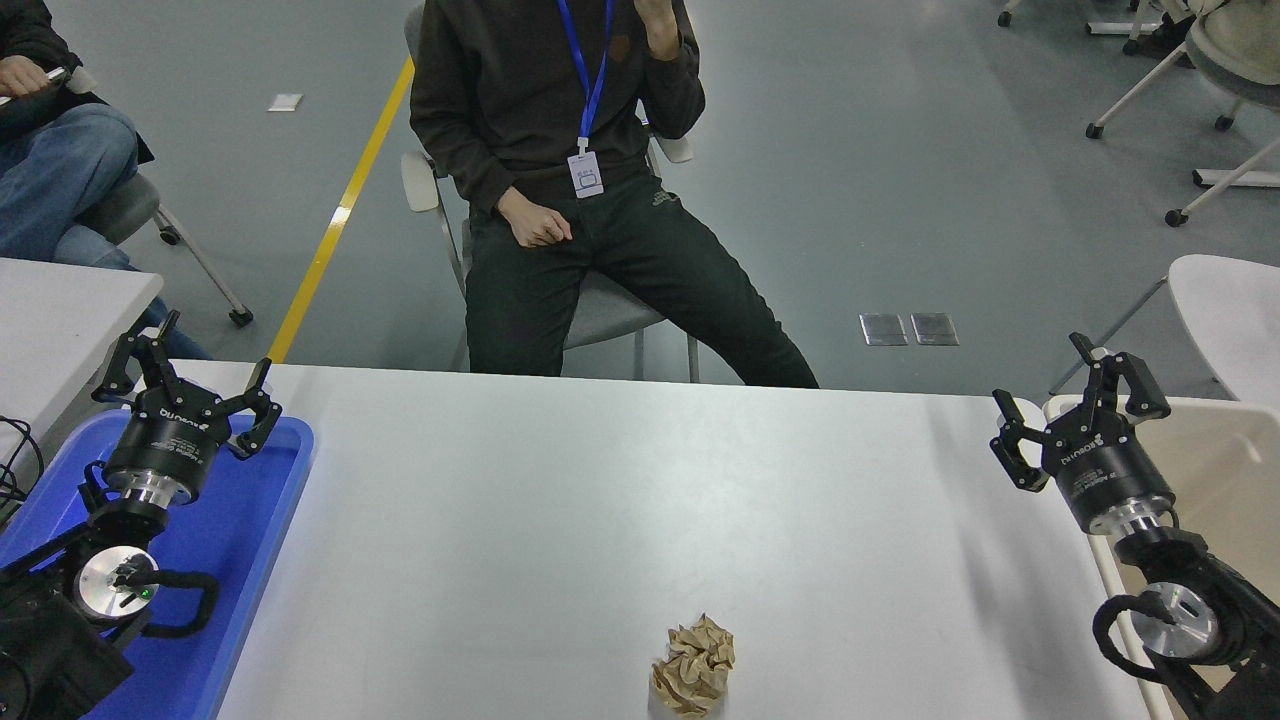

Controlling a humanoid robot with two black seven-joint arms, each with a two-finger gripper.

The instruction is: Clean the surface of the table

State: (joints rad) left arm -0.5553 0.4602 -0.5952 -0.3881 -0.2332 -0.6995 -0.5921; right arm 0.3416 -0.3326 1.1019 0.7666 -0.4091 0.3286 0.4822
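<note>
The white table surface [600, 500] spans most of the head view. A crumpled ball of brown paper [693, 665] lies on it near the front edge, a little right of centre. My right gripper [1068, 396] is open and empty above the table's right end, far right of and behind the paper ball. My left gripper [185, 372] is open and empty, parked over the blue tray [250, 560] at the left.
A beige bin [1220, 470] stands beyond the table's right edge. A person in dark clothes [570, 190] sits on a chair at the far side. Another person [50, 150] sits at the upper left, behind a smaller white table [60, 310].
</note>
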